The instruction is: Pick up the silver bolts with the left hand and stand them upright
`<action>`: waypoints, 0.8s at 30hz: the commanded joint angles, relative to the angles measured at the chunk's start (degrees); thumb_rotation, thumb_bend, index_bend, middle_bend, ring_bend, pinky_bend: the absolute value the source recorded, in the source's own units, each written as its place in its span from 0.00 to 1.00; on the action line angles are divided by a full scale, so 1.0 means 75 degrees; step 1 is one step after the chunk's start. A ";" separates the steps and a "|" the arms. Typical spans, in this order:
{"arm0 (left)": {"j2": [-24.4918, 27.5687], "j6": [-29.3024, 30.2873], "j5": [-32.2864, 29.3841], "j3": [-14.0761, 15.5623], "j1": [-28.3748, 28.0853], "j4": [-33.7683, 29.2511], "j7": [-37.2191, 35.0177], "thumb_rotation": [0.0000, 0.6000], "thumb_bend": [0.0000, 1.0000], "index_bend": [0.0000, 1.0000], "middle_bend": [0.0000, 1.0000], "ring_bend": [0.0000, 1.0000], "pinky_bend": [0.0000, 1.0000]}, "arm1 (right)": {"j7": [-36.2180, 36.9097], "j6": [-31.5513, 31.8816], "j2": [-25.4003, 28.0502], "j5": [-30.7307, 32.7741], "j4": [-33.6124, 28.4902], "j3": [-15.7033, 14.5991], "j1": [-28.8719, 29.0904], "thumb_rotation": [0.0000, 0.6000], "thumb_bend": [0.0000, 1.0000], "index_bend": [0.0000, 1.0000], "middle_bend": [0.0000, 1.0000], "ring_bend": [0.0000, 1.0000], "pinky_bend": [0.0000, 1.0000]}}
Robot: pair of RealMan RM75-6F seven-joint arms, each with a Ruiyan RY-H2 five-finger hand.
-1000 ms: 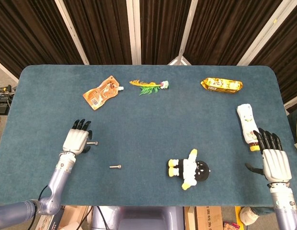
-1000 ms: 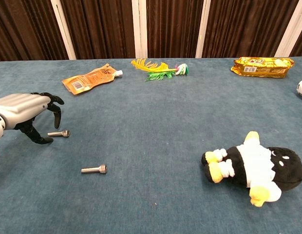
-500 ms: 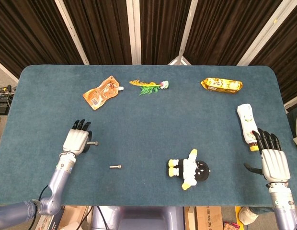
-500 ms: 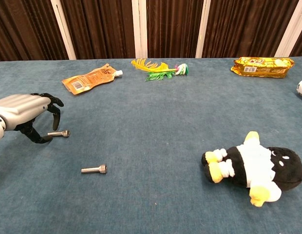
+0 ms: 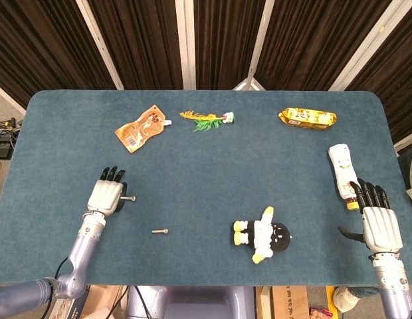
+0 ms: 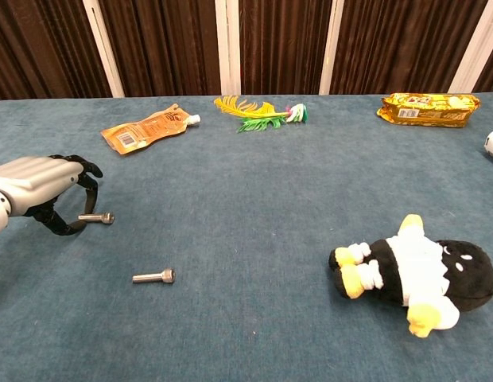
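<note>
The left hand sits low over the blue bench near its left edge, dark fingers curled down around the shank end of the far bolt. From the chest view the fingertips cage that end, but whether they actually pinch it or only hover beside it I cannot tell; the bolt looks to lie flat on the cloth.

That bolt lies on its side, long axis roughly left to right across the bench, its head pointing toward the bench's middle and its plain end tucked under the hand. The near bolt lies apart from it, closer to the front edge, on nearly the same line, head likewise to the right.

Both are likely small, rigid steel pieces: light, hard and smooth, prone to roll or slip from a loose pinch. The best hold is probably across the shank near the head, leaving the flat head free to be set down as a base; a bolt standing on so narrow a footing over soft cloth could tip easily.

The right hand rests at the far right, fingers extended and apart, holding nothing, just beside a white bottle.
</note>
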 commanded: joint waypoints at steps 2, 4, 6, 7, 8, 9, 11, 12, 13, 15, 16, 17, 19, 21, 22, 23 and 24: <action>-0.0010 0.0008 0.0013 -0.0013 0.0012 -0.0005 -0.0011 1.00 0.52 0.54 0.12 0.00 0.00 | 0.0006 -0.0006 -0.0003 0.0011 -0.0008 0.0002 -0.0001 1.00 0.05 0.08 0.07 0.02 0.00; -0.0012 -0.0009 0.0013 -0.0011 0.0017 0.0012 -0.0013 1.00 0.52 0.54 0.12 0.00 0.00 | 0.0010 -0.0011 -0.0002 0.0023 -0.0012 0.0007 -0.0001 1.00 0.05 0.08 0.07 0.02 0.00; -0.0011 -0.0034 0.0001 -0.0015 0.0023 0.0028 -0.0022 1.00 0.53 0.55 0.12 0.00 0.00 | 0.0009 -0.0015 -0.0006 0.0045 -0.0021 0.0018 0.0000 1.00 0.05 0.08 0.07 0.02 0.00; -0.0009 -0.0030 0.0008 -0.0023 0.0026 0.0031 -0.0035 1.00 0.53 0.55 0.12 0.00 0.00 | 0.0017 -0.0022 -0.0006 0.0057 -0.0022 0.0022 0.0000 1.00 0.05 0.08 0.07 0.02 0.00; -0.0003 -0.0015 0.0025 -0.0033 0.0028 0.0032 -0.0049 1.00 0.53 0.56 0.12 0.00 0.00 | 0.0027 -0.0032 -0.0006 0.0068 -0.0023 0.0023 0.0000 1.00 0.05 0.08 0.07 0.02 0.00; 0.0007 0.0000 0.0039 -0.0040 0.0031 0.0026 -0.0053 1.00 0.53 0.56 0.12 0.00 0.00 | 0.0035 -0.0040 -0.0006 0.0075 -0.0025 0.0023 0.0001 1.00 0.05 0.09 0.07 0.02 0.00; 0.0050 0.0057 0.0078 -0.0065 0.0033 -0.0029 -0.0031 1.00 0.53 0.56 0.12 0.00 0.00 | 0.0045 -0.0030 -0.0007 0.0072 -0.0028 0.0029 0.0000 1.00 0.05 0.09 0.07 0.02 0.00; 0.0075 0.0097 0.0106 -0.0075 0.0030 -0.0059 -0.0002 1.00 0.53 0.56 0.12 0.00 0.00 | 0.0043 -0.0013 -0.0012 0.0067 -0.0028 0.0033 -0.0004 1.00 0.05 0.09 0.07 0.02 0.00; 0.0102 0.0133 0.0127 -0.0078 0.0029 -0.0098 0.0042 1.00 0.53 0.56 0.12 0.00 0.00 | 0.0043 0.0000 -0.0017 0.0061 -0.0028 0.0034 -0.0007 1.00 0.05 0.09 0.07 0.02 0.00; 0.0162 0.0200 0.0161 -0.0081 0.0028 -0.0194 0.0138 1.00 0.53 0.56 0.12 0.00 0.00 | 0.0051 0.0003 -0.0017 0.0048 -0.0033 0.0027 -0.0009 1.00 0.05 0.09 0.07 0.02 0.00; 0.0194 0.0247 0.0203 -0.0081 0.0022 -0.0244 0.0193 1.00 0.53 0.56 0.12 0.00 0.00 | 0.0057 0.0000 -0.0014 0.0044 -0.0038 0.0023 -0.0009 1.00 0.05 0.09 0.07 0.02 0.00; 0.0226 0.0293 0.0246 -0.0075 0.0016 -0.0292 0.0256 1.00 0.53 0.56 0.12 0.00 0.00 | 0.0059 0.0003 -0.0011 0.0042 -0.0044 0.0023 -0.0011 1.00 0.05 0.09 0.07 0.02 0.00; 0.0294 0.0398 0.0364 -0.0040 -0.0001 -0.0381 0.0428 1.00 0.53 0.56 0.13 0.00 0.00 | 0.0052 0.0013 -0.0010 0.0038 -0.0051 0.0023 -0.0014 1.00 0.05 0.09 0.07 0.02 0.00; 0.0372 0.0578 0.0581 0.0045 -0.0034 -0.0449 0.0766 1.00 0.53 0.56 0.13 0.00 0.00 | 0.0058 0.0015 -0.0010 0.0033 -0.0058 0.0021 -0.0015 1.00 0.05 0.09 0.07 0.02 0.00; 0.0396 0.0648 0.0654 0.0082 -0.0042 -0.0472 0.0913 1.00 0.53 0.57 0.13 0.00 0.00 | 0.0066 0.0007 -0.0007 0.0032 -0.0062 0.0018 -0.0014 1.00 0.05 0.09 0.07 0.02 0.00; 0.0415 0.0712 0.0712 0.0115 -0.0048 -0.0493 0.1061 1.00 0.53 0.57 0.13 0.00 0.00 | 0.0073 -0.0002 -0.0004 0.0032 -0.0064 0.0016 -0.0012 1.00 0.05 0.09 0.07 0.02 0.00; 0.0434 0.0767 0.0761 0.0148 -0.0055 -0.0512 0.1219 1.00 0.53 0.57 0.13 0.00 0.00 | 0.0077 -0.0009 -0.0002 0.0032 -0.0067 0.0014 -0.0010 1.00 0.05 0.09 0.07 0.02 0.00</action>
